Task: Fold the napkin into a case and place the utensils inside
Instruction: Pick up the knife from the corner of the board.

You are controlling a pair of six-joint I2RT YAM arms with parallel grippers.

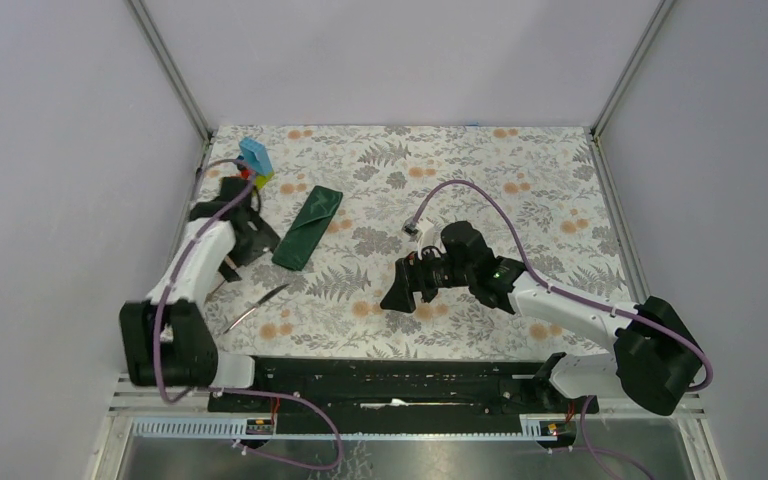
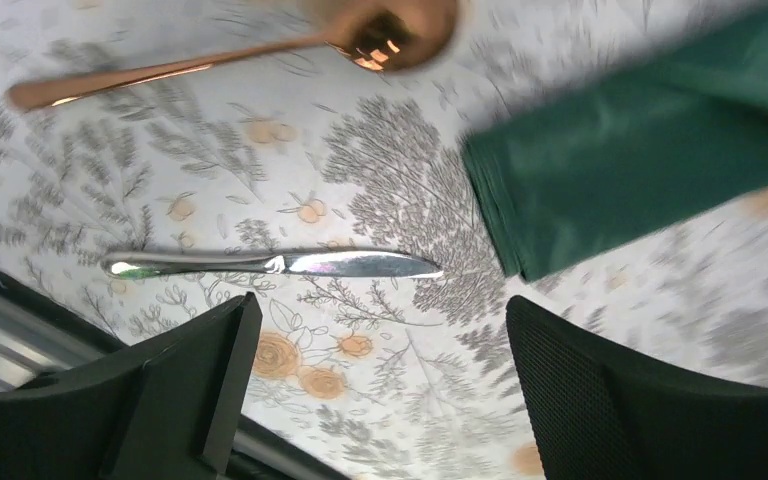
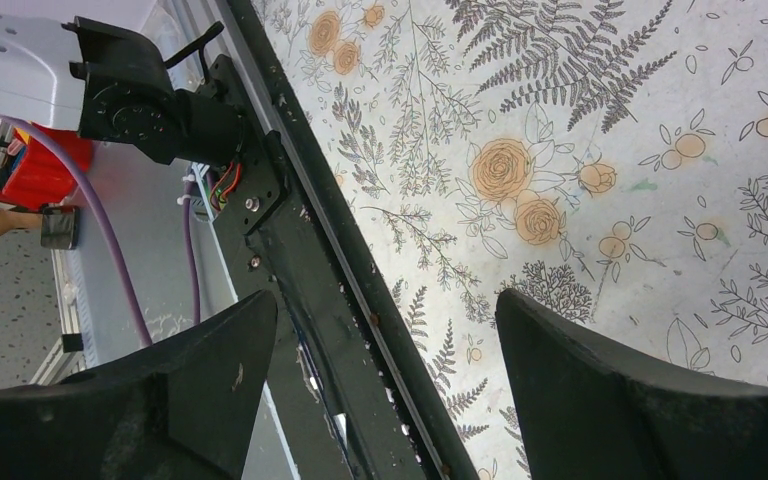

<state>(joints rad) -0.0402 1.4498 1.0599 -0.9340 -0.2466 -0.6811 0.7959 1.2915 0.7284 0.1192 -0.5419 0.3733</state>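
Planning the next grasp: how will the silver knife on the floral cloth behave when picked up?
The knife looks like rigid, polished metal, so it probably stays stiff but may slip when gripped. It lies flat on the floral covering, so its thin profile is likely hard to get under; a push would probably slide, not roll, it.

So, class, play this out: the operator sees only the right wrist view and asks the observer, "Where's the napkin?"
Observer: The napkin lies on the left arm's side of the table, folded into a narrow case.
Operator: Are the utensils in it?
Observer: No. A knife and a spoon lie outside it.
Operator: Is the left gripper holding anything?
Observer: No. The left gripper is open, with nothing between its jaws.
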